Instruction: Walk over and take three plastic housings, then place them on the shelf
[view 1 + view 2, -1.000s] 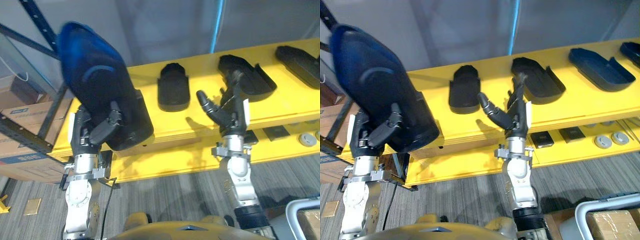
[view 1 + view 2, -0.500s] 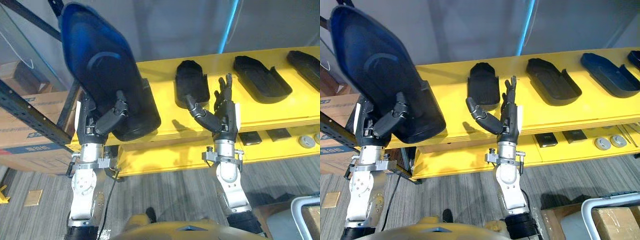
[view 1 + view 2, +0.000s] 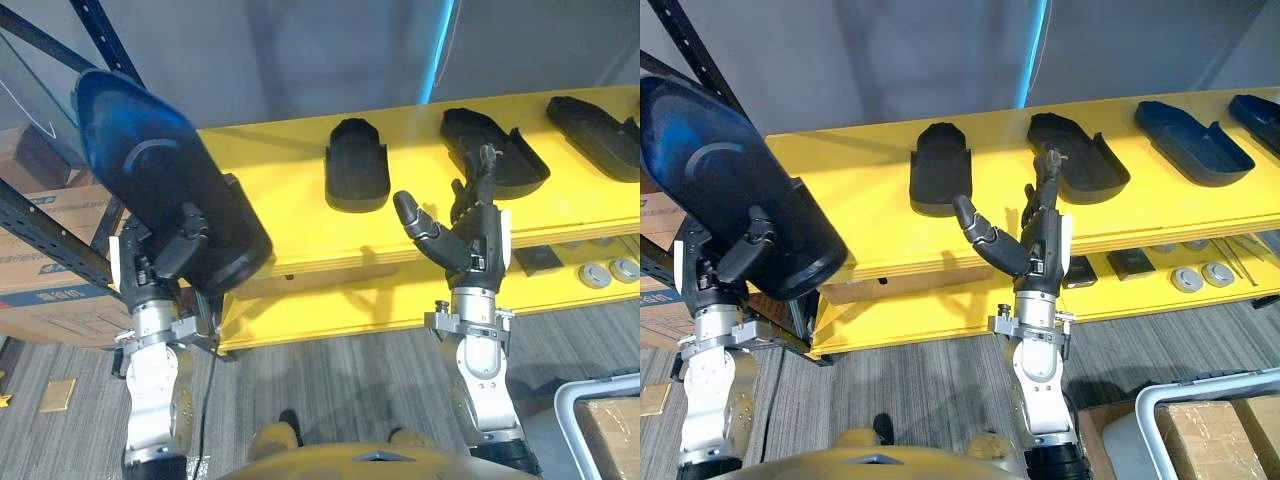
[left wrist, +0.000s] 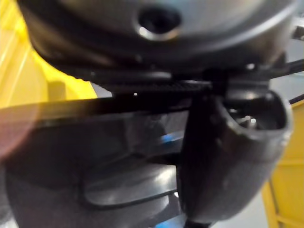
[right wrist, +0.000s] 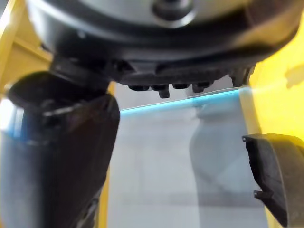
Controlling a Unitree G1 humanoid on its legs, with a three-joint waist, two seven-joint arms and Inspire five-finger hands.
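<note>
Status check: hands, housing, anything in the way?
Left hand shut on dark housing. Right hand open, empty, before yellow shelf. Other housings lie on shelf.

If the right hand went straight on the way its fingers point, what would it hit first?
Likely the grey wall behind the yellow shelf; the open right hand points over the black housing, depth unclear.

Left arm (image 3: 157, 385) standing upright at lower left, wrist straight. Left hand (image 3: 158, 268) gripping housing (image 3: 160, 190): thumb and fingers curling round its lower end, holding it tilted above wrist. Right arm (image 3: 483, 375) standing upright at lower right. Right hand (image 3: 478, 245) pointing upward, fingers extending straight, thumb splaying toward robot's left.
</note>
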